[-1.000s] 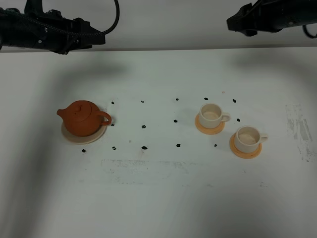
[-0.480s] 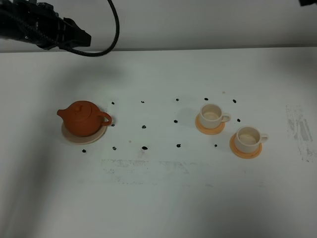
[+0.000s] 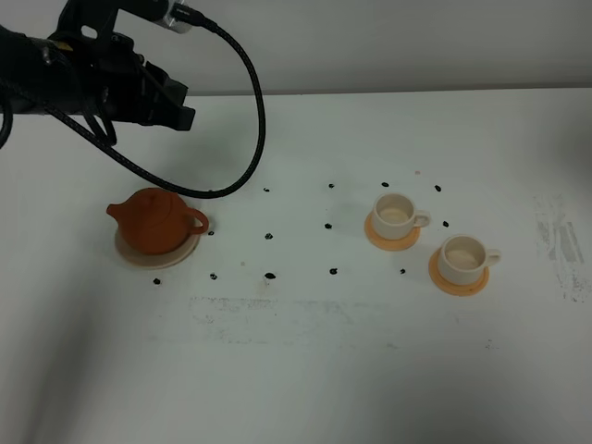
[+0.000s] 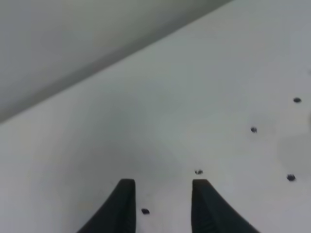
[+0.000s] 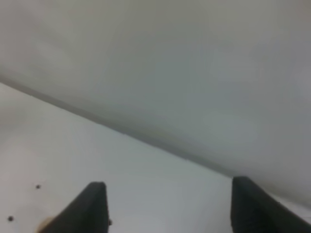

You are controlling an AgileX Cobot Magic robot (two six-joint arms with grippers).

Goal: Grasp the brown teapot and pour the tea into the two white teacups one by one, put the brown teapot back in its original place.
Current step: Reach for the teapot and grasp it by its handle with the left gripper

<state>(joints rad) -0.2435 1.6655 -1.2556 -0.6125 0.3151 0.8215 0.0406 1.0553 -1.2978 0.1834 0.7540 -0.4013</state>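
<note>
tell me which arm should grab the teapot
Left. The left gripper hangs open over the teapot's side of the table; the right gripper is outside the high view, with no teapot in its camera.

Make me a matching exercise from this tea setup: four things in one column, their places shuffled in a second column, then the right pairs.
Column one
1. brown teapot
2. white teacups
3. left end effector
4. right end effector

Column two
A. on the orange coasters
B. outside the high camera's view
C. on the beige saucer
D. over the far left of the table, holding nothing

Pairs: 1-C, 2-A, 3-D, 4-B
</note>
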